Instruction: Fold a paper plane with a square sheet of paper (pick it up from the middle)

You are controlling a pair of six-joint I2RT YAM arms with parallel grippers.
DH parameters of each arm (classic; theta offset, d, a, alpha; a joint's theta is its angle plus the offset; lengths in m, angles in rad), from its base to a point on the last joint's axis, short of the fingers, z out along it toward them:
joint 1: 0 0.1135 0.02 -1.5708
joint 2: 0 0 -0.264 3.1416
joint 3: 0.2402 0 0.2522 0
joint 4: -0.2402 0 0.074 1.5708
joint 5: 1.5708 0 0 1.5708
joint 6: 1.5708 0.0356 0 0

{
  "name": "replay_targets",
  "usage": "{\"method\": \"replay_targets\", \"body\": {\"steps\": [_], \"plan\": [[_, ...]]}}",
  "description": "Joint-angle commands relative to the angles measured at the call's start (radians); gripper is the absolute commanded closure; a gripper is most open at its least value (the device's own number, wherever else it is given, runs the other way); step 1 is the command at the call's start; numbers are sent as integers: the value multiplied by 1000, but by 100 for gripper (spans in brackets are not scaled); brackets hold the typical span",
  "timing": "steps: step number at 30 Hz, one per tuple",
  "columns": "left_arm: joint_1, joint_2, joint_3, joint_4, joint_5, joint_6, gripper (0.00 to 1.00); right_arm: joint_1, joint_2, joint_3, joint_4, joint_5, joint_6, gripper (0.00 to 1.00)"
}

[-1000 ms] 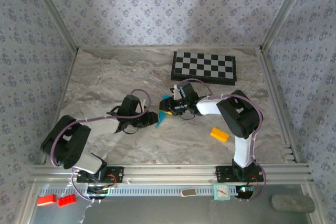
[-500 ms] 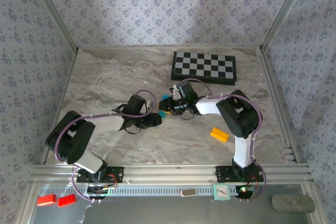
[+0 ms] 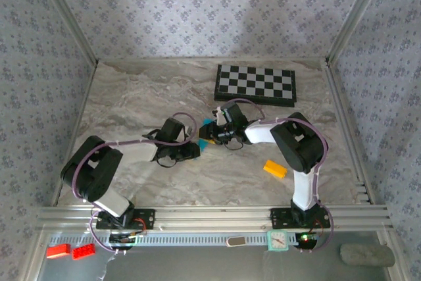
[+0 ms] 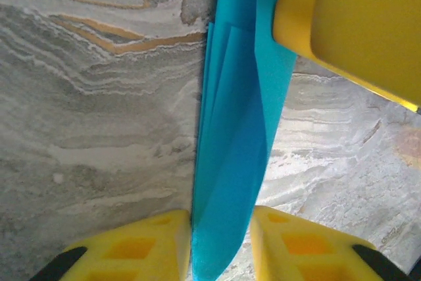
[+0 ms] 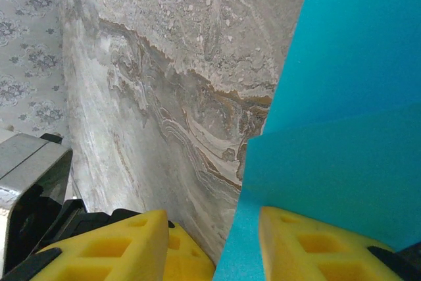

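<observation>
No text, label, brand, number or sign can be read anywhere

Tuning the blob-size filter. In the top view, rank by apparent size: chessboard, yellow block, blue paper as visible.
1. chessboard, by far the largest.
2. yellow block and blue paper: they look alike. The paper is mostly covered, so I won't rank them.
</observation>
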Motion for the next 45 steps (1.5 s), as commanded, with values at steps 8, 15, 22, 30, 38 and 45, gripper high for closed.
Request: {"method": "replay_targets", "body": {"steps": [8,15,22,30,38,45], "plan": [[-13,55,-16,-10,-20,18,78,3,19,32,-40,12,-15,58],[-14,59,-22,-4,-21,17,81,6,28,52,-58,2,-34,59],[-13,64,-24,-2,-20,17,85,11,39,68,-64,-7,-40,59],[-14,68,-25,1,-22,16,88,13,50,82,-83,-7,-52,61],[-14,65,-28,1,-21,14,87,13,66,98,-120,3,-58,64],[-14,61,-25,-2,-20,12,87,16,78,126,-203,37,-81,67]]}}
